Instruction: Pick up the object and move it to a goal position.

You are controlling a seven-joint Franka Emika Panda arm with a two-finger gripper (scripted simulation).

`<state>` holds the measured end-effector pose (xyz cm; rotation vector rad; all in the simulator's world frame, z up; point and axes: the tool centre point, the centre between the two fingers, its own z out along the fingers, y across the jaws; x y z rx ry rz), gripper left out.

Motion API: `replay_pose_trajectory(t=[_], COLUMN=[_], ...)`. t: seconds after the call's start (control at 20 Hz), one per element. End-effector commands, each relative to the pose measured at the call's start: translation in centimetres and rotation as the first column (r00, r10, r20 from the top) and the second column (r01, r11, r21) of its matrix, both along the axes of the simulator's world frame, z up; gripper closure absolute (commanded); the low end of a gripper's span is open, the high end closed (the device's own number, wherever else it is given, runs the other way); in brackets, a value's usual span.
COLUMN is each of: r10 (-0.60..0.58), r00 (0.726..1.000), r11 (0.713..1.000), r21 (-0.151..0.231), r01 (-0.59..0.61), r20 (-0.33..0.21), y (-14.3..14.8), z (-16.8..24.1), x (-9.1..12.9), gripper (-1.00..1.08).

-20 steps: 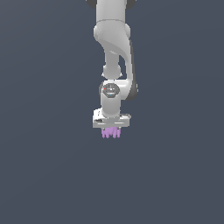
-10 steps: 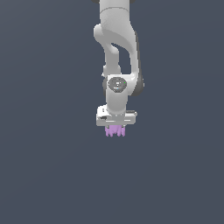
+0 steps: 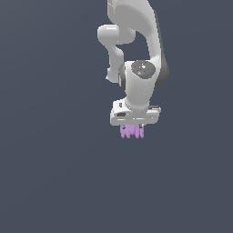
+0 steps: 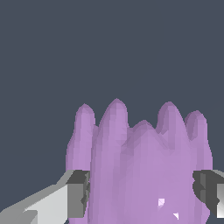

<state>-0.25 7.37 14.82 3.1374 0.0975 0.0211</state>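
Note:
The object (image 3: 132, 131) is a small pale purple lump with several upright prongs, hanging just under the white hand of the arm. My gripper (image 3: 132, 130) is shut on it, and the hand is wider than the object. In the wrist view the object (image 4: 140, 162) fills the space between the two grey fingertips (image 4: 78, 192), which press against its sides. The fingers are mostly hidden behind the object and the hand in the exterior view. No goal marker shows in either view.
The white arm (image 3: 136, 54) comes down from the top of the exterior view. Around it there is only a plain dark grey-blue background.
The arm and the held object have shifted toward the exterior view's right and slightly upward. The grip on the object is unchanged.

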Motion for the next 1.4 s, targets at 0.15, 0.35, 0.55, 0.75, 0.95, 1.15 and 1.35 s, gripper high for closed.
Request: replay_pose_trajectory(t=[0.15,0.35,0.55,0.75,0.95,1.15,1.35], r10=[0.001,0.002,0.003,0.004,0.004,0.004,0.004], r00=[1.000,1.000,1.000,1.000,1.000,1.000,1.000], r11=[1.000,1.000,1.000,1.000,1.000,1.000,1.000], r21=[0.000,0.001,0.001,0.002,0.002,0.002,0.002], r01=[-0.001,-0.002,-0.003,-0.004,-0.004,-0.004,-0.004], r20=[-0.005,-0.008,-0.010,-0.012,-0.012,-0.013,-0.013], y=[3.4,5.8,7.6,8.9,9.7,10.1,10.3], z=[5.2,8.7,11.4,13.2,14.5,15.1,15.3], x=[1.4,2.5,3.4,4.1,4.6,4.9,5.0], gripper=[1.08,1.08,1.08,1.08,1.08,1.08,1.08])
